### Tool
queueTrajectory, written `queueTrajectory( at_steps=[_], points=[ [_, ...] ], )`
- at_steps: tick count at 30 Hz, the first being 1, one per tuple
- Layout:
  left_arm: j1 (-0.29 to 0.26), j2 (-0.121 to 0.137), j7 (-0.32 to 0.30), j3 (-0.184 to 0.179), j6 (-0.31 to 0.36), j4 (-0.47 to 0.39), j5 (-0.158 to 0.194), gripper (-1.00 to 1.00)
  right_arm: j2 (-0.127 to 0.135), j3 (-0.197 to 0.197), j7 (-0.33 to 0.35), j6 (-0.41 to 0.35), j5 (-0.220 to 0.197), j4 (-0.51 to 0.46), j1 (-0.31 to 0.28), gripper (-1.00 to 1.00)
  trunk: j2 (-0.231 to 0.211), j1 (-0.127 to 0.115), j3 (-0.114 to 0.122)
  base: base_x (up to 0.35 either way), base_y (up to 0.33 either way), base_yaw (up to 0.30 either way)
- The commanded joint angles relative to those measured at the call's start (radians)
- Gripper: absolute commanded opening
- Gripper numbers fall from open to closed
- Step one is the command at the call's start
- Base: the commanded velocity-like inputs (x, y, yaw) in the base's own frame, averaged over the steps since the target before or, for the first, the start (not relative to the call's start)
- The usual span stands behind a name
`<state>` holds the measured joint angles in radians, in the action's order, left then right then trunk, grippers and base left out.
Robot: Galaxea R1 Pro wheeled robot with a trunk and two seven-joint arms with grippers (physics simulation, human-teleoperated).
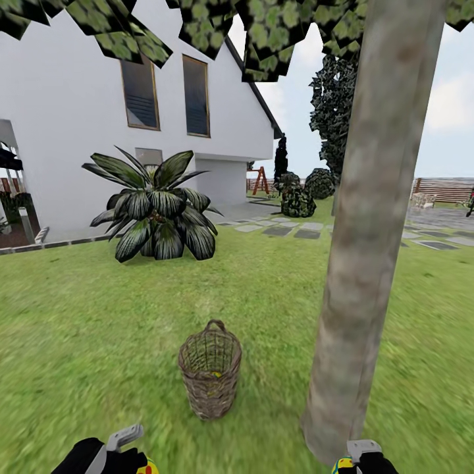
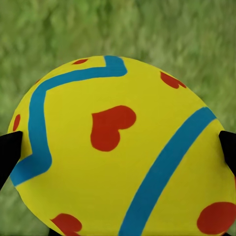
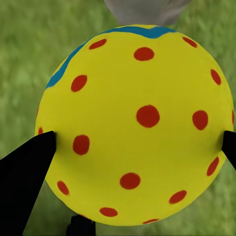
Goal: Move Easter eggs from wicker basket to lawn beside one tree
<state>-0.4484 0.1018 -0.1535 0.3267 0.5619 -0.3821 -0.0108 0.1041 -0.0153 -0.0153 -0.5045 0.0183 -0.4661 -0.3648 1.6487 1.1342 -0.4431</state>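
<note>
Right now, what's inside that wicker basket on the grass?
Through the open top of the wicker basket a small yellow patch shows low inside, probably one egg. The woven wall covers the rest of it and the bottom, so nothing more can be told.

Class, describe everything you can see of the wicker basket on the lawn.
The wicker basket is brown, woven, bucket-shaped and narrows toward its base. A small loop handle stands at its far rim. It sits upright on the lawn, open at the top, just left of the tree trunk in the head view, apart from it. Something yellow shows inside, low against the far wall, likely an egg; too small to be sure. No claw touches it.
</note>
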Motion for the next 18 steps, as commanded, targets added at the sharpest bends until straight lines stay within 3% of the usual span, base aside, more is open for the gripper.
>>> queueTrajectory(
  at_steps=[1, 18],
  points=[
    [-0.001, -0.001, -0.004, 0.006, 0.007, -0.002, -0.001, -1.0, 0.0, -0.002, -0.002, -0.005, 0.002, -0.002, 0.0, -1.0, 0.008, 0.004, -0.004, 0.0, 0.0, 0.0],
    [0.0, -0.001, -0.004, 0.006, 0.006, -0.004, -0.001, -1.0, 0.0, -0.005, -0.002, -0.005, 0.002, -0.002, 0.0, -1.0, 0.127, 0.069, -0.058, 0.0, 0.0, 0.0]
  ],
)
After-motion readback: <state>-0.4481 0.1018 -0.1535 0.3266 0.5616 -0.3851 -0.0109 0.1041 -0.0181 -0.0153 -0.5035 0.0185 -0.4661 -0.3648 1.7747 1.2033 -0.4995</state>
